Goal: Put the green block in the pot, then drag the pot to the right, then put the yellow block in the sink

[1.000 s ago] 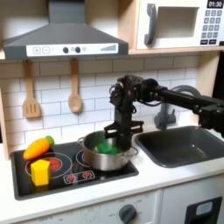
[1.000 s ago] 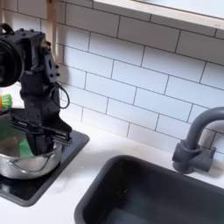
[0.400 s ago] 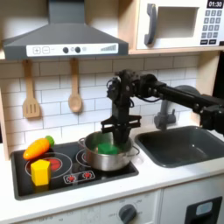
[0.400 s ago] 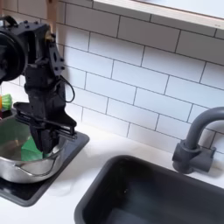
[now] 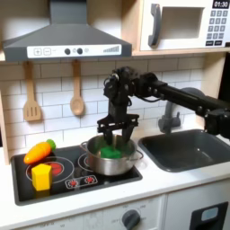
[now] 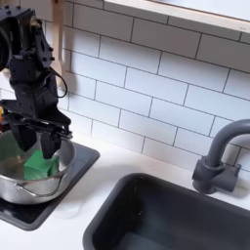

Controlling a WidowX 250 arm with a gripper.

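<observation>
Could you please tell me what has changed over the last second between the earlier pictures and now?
The gripper has risen a little from low inside the pot and drifted toward the first exterior view's left, its jaws now open and empty. The green block stays lying in the pot. The pot stays on the stove, and the yellow block, carrot and sink have not moved.

The only thing I can read is a small clock display (image 5: pixel 221 4) at the top of the microwave's keypad panel (image 5: pixel 216 24) in the first exterior view; it shows 01:30. The keys below it carry marks too small to make out. Nothing legible appears in the second exterior view.
</observation>
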